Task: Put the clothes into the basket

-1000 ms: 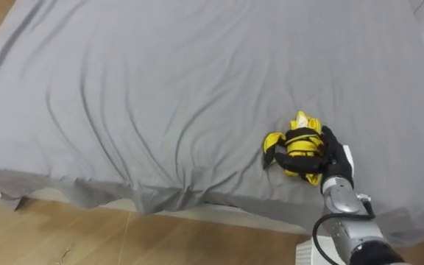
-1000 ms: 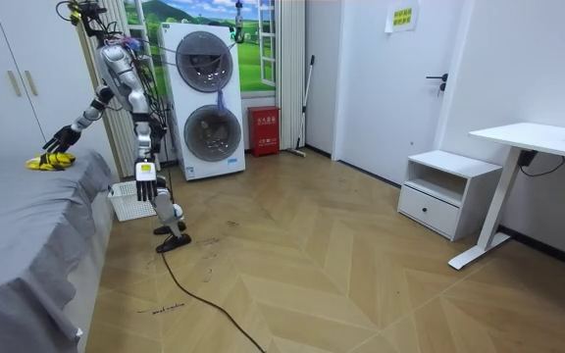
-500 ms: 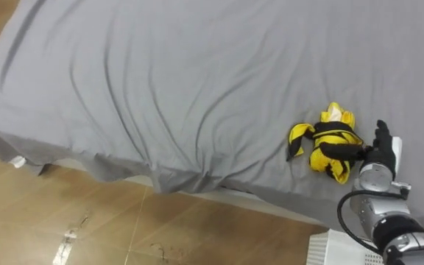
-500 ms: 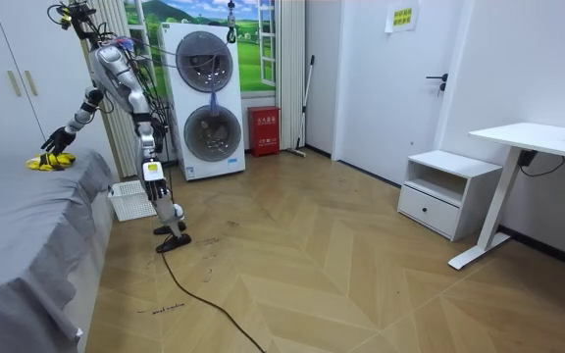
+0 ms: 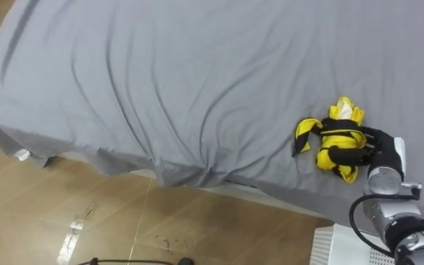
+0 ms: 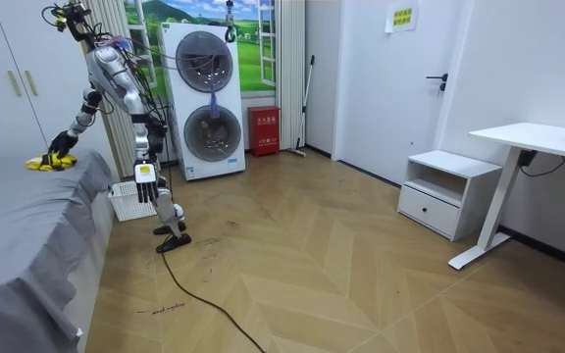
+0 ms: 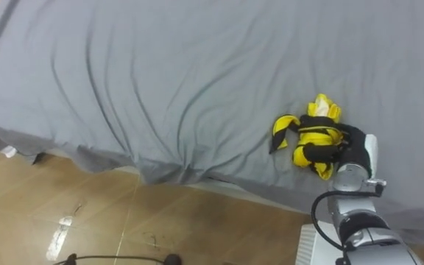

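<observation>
Right hand [image 5: 374, 143] is curling its fingers round the yellow garment [image 5: 322, 147], which is lying on the grey bed [image 5: 160, 73] near the edge; right eye view is showing the same grip. Room view: robot is leaning over the bed, left hand [image 6: 147, 188] hanging by the white basket [image 6: 126, 201]; lifting and dropping in are remaining

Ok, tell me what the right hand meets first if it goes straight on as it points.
The yellow cloth: the right hand is closed on it. Beyond lies only the grey sheet, as far as depth shows.
</observation>
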Robot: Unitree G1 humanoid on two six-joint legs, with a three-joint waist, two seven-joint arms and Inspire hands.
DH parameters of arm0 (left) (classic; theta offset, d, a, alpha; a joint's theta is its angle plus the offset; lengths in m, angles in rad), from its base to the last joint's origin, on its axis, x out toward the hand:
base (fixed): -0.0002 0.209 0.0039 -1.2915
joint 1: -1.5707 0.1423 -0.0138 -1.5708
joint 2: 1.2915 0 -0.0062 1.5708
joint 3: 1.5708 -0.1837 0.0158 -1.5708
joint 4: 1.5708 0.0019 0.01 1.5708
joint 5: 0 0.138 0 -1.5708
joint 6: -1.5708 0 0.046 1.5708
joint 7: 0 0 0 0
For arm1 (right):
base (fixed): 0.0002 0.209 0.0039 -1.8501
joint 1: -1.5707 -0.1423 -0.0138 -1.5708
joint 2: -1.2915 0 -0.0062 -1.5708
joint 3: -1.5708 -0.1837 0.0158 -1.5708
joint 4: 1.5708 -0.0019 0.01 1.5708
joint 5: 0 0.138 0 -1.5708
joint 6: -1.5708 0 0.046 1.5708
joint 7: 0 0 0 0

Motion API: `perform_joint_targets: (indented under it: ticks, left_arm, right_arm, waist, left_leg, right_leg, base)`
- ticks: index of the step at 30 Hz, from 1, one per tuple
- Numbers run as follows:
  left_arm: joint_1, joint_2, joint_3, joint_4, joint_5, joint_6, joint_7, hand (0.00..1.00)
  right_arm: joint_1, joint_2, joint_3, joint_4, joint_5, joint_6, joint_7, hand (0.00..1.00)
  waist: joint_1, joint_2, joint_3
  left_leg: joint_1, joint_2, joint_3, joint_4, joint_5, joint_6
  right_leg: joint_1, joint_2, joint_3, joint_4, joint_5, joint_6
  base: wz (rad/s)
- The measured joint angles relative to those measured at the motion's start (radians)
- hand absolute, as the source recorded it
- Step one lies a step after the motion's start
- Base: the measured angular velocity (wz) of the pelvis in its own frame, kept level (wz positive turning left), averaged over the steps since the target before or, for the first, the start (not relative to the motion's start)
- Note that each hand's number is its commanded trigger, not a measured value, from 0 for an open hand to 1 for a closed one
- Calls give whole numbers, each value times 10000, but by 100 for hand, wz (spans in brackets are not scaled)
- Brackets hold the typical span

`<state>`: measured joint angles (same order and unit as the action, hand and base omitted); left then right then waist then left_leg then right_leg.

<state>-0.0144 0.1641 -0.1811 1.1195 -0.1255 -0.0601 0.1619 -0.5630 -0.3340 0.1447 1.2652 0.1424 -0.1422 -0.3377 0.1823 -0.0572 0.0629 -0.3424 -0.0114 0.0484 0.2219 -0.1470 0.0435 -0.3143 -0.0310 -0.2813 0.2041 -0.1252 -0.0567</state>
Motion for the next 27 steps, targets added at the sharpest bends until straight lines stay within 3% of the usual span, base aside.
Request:
perform_joint_targets:
  ticks: [5,16,23,27]
  left_arm:
    - [-142,-13,-8,0,-4,-58,-193,0]
    - [-186,-21,-4,292,-26,-61,-250,0]
    - [-201,-6,-2,329,-60,-93,-208,0]
    - [-122,43,6,330,-387,-120,-180,0]
  right_arm:
    - [0,-111,413,-19,-798,54,346,100]
    - [117,161,949,-254,-1156,215,732,100]
    - [395,191,1083,-302,-1092,357,1029,100]
    - [529,182,965,-641,-799,486,1168,100]
  waist:
    - [181,13,-8]
    - [271,-17,-34]
    - [420,-189,-144]
    - [236,-218,-162]
  left_leg:
    - [-45,2,36,29,2,-1]
    - [-28,-1,49,110,27,21]
    - [2,-5,75,190,37,34]
    - [38,-28,46,196,80,61]
  right_leg:
    - [-65,15,48,24,0,0]
    - [-73,-28,-6,190,0,-1]
    - [-69,-61,37,336,0,-1]
    - [-8,-92,16,335,0,1]
  base:
    - [-5]
    - [0]
    - [0]
    - [3]
